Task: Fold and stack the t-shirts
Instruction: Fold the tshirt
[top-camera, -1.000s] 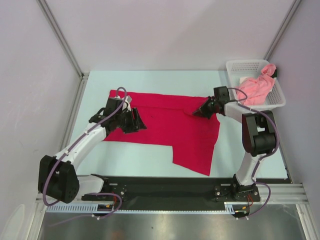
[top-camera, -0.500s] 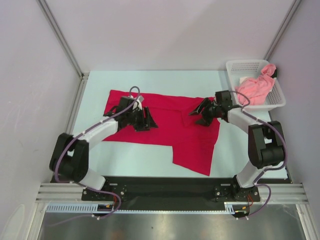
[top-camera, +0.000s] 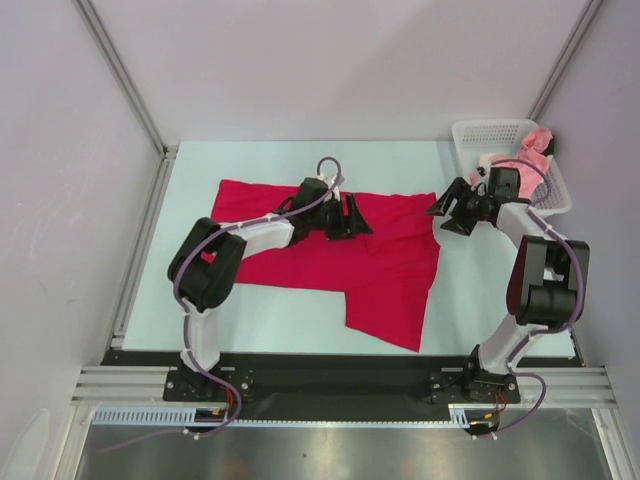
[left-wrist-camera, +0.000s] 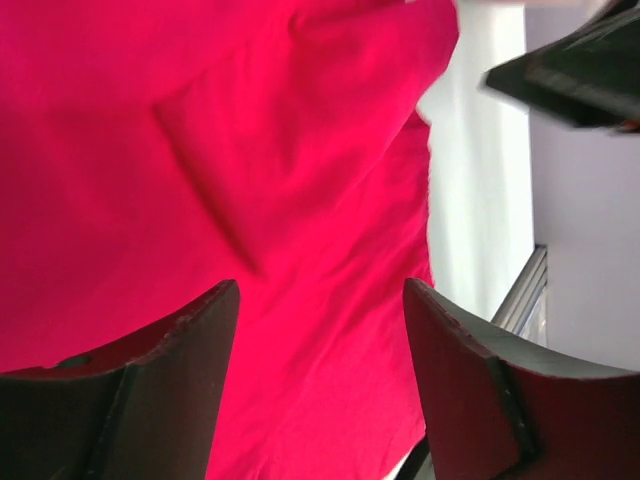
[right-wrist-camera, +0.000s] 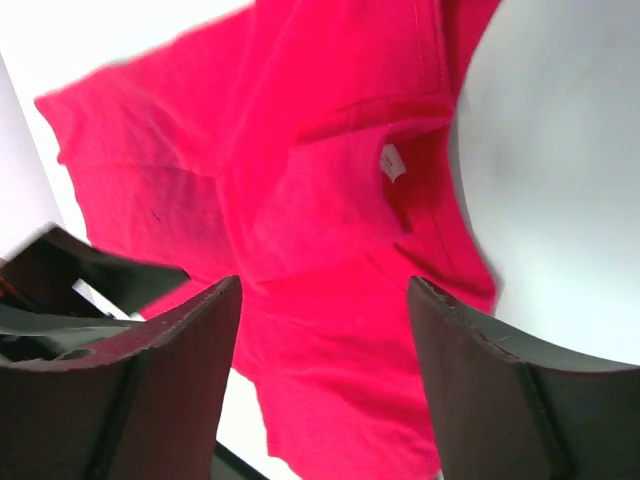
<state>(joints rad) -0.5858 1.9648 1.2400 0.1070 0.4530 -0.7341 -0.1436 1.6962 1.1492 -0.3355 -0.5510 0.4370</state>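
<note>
While the left claw (top-camera: 358, 220) hangs spread and empty, the crimson t-shirt (top-camera: 390, 270) lies flat on the table (top-camera: 300, 312) right beneath it. The right claw (top-camera: 443, 217) is spread and empty too, the red cloth's edge below its tips, with the pink t-shirt (top-camera: 540, 138) bunched in the white basket (top-camera: 468, 132) just behind it

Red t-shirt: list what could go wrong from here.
1. Both claws are open and empty; the left claw is over the middle of the red t-shirt, so a pinch there might bunch cloth rather than lift an edge.
2. The right claw faces it across the shirt; closing in together, they could collide.
3. The right arm passes beside the basket holding the pink t-shirt and might snag it.
</note>
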